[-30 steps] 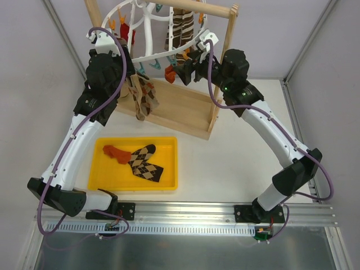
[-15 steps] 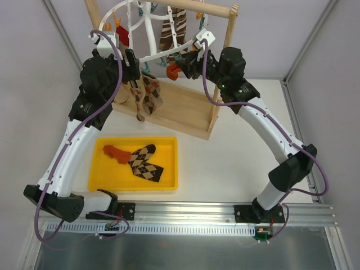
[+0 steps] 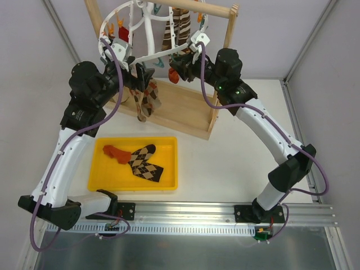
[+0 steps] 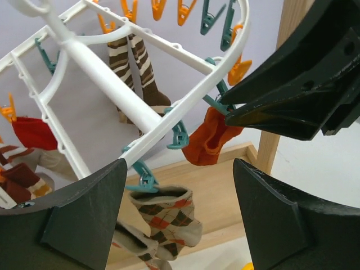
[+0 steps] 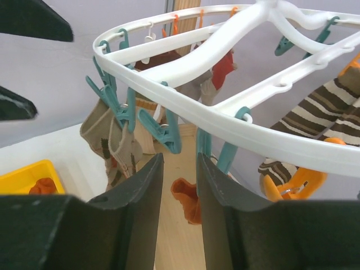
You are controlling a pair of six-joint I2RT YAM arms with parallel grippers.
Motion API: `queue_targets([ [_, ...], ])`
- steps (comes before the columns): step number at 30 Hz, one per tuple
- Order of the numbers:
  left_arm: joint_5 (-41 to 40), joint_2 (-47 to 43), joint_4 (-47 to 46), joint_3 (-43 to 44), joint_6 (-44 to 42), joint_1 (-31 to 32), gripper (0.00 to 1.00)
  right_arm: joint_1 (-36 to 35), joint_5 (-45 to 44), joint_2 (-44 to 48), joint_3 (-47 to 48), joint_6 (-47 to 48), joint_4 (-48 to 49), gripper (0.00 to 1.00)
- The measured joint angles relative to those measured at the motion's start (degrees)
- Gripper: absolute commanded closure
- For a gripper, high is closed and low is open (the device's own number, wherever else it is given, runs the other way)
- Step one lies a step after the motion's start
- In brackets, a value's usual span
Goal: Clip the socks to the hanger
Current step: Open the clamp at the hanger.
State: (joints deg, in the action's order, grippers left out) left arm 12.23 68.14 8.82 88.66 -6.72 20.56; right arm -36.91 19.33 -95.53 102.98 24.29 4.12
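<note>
**Sock at the peg, not yet safely clipped**

The wooden stand [image 3: 180, 112] carries the hanger [image 3: 160, 55], a white hoop that hangs free and sits tilted. Both arms reach up to its near rim. The left gripper [image 4: 179, 185] is spread wide and holds nothing, with the rim and its pegs between its fingers. The right gripper [image 3: 181, 66] is closing on a teal peg [image 4: 216, 104] on the rim, and one orange-red sock hangs below at the pegs. Whether that peg has bitten the fabric I cannot tell. The second orange-red sock [image 3: 114, 152] lies in the yellow tray [image 3: 169, 183] beside an argyle one, well apart from the hanger.

The main risk, as I judge it, is a weak hold — if the peg has only a thin fold or none, the sock will drop onto the stand's base. The hoop can also swing or tip under a push from either arm, pulling the peg off line. The argyle socks [image 3: 147, 97] pegged just beside the left gripper could be knocked loose.
</note>
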Motion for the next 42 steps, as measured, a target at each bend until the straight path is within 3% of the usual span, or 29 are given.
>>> queue_targets([
  [19,10.7,10.5,-0.3,6.8,-18.5,0.0,0.32,-1.5,1.0,-0.8,0.0,0.2,-0.9,0.71],
  [23,11.4,12.2,-0.9,8.2,-20.9,0.0,0.45,-1.6,1.2,-0.8,0.0,0.1,-1.0,0.71],
  [25,11.3,13.0,-1.0,8.5,-21.7,0.0,0.59,-1.6,1.2,-0.8,0.0,0.1,-1.0,0.68],
  [29,10.8,14.6,-1.6,8.6,-24.1,0.0,0.81,-1.6,0.8,-0.7,0.4,-0.1,-1.9,0.5],
  [33,11.0,15.2,-1.6,8.6,-25.4,0.2,0.86,-1.6,-0.3,-0.5,1.3,0.0,-4.9,0.44],
  [42,10.6,15.0,-1.3,8.2,-27.2,0.4,0.96,-1.4,-6.6,5.0,1.2,3.3,-8.9,0.44],
])
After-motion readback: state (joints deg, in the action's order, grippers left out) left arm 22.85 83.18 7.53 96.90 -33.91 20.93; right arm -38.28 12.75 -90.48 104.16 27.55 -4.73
